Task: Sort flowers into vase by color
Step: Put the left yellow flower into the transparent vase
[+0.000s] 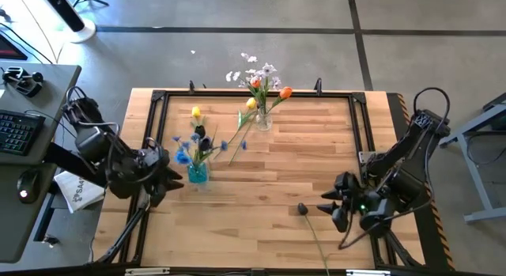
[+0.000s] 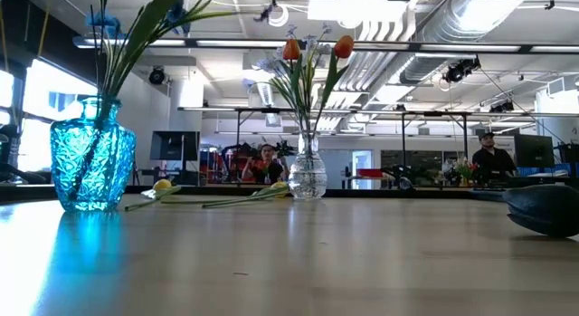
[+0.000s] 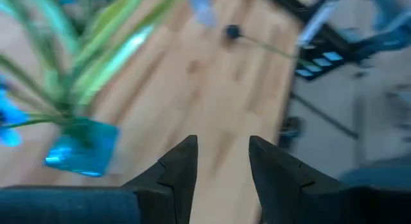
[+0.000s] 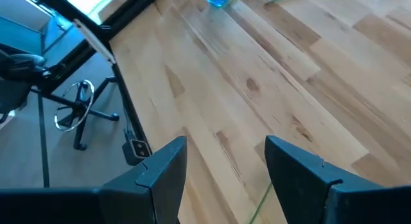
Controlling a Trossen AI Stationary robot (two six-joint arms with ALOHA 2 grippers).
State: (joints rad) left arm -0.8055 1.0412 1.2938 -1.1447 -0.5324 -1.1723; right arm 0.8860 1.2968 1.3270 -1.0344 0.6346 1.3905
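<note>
A blue glass vase (image 1: 197, 173) (image 2: 91, 153) holds blue blossoms and green stems. A clear vase (image 1: 263, 118) (image 2: 307, 176) at the far middle holds orange tulips and white-lilac sprigs. Two yellow flowers (image 2: 163, 185) (image 1: 251, 104) lie flat on the table between the vases. A dark purple tulip (image 1: 302, 208) (image 3: 231, 33) lies near the front edge. My left gripper (image 1: 170, 183) (image 3: 221, 161) hangs open just left of the blue vase, holding nothing. My right gripper (image 1: 332, 205) (image 4: 225, 156) hovers open beside the purple tulip's head, its fingers clear of it.
A black frame (image 1: 158, 96) runs along the table's edges. A desk with a keyboard (image 1: 16, 132) and a mouse stands to the left of the table. Bare wood lies between the blue vase and the purple tulip. People sit in the room beyond the far edge.
</note>
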